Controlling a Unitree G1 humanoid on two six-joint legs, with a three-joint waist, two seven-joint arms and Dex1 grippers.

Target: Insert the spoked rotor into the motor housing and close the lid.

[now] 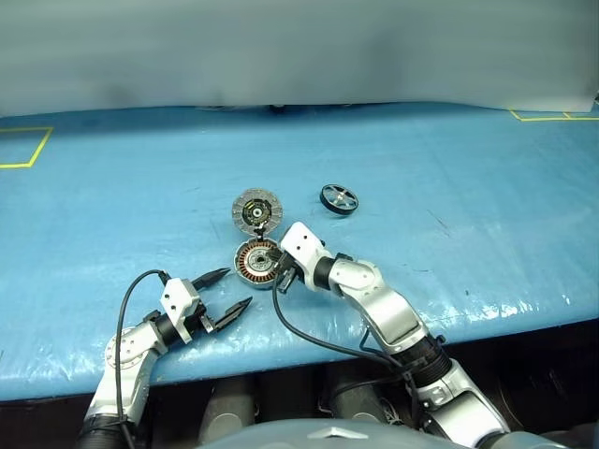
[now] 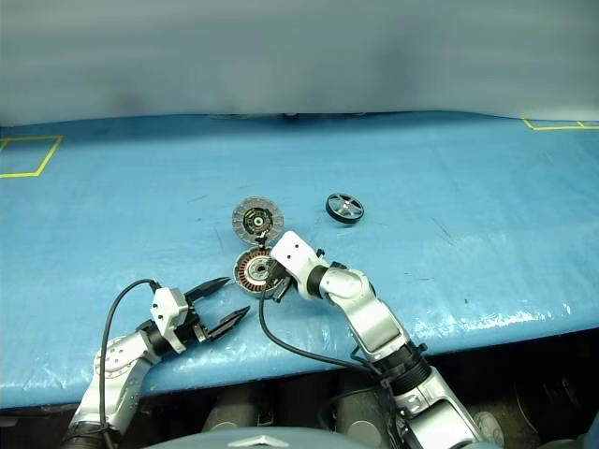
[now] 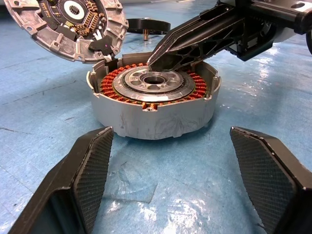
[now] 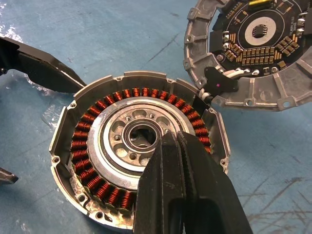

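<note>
The motor housing sits open on the blue table, its copper windings ringing a central hub. Just beyond it lies the lid, inner side with a circuit board up, joined to the housing by a short wire. The spoked rotor, a black ring with silver spokes, rests apart beyond the housing to the right. My right gripper is shut with nothing in it, its tips over the housing's hub; whether they touch it is unclear. The left gripper is open and level on the near side of the housing, a short gap away.
The blue sheet-covered table has yellow tape marks at its far left and far right corners. Its front edge runs beneath my arms. A black cable loops from the right wrist over the near table.
</note>
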